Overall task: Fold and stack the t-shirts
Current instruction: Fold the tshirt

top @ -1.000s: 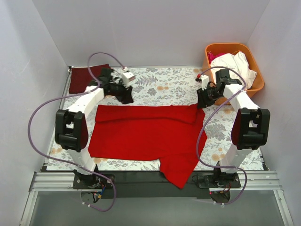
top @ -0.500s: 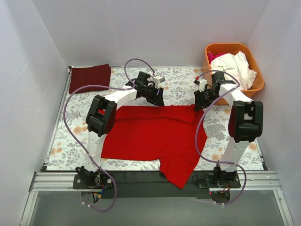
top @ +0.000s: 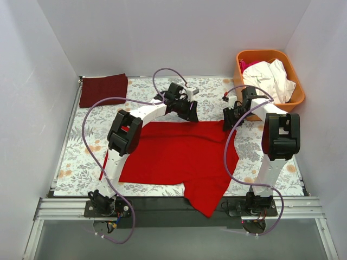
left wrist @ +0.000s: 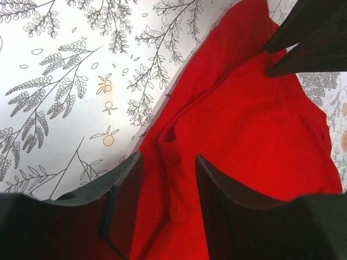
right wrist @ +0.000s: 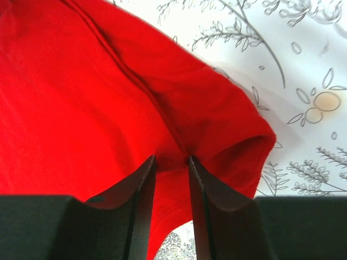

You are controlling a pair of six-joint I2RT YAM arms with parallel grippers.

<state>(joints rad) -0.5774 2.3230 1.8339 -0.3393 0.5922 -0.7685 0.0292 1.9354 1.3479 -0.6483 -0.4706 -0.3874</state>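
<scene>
- The red shirt sprawls left of the basket, only partly folded.
- The left gripper and the right gripper each reach for its cloth.
- One folded shirt waits far left of the basket; unfolded clothes fill it.

Orange basket beside right claw.

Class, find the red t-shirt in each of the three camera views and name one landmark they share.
Top external: red t-shirt spread mid-table, one part hanging over the near edge.
Left wrist: centre and right, beneath the left gripper.
Right wrist: left and centre, beneath the right gripper.
Shared landmark: the floral tablecloth.
</scene>
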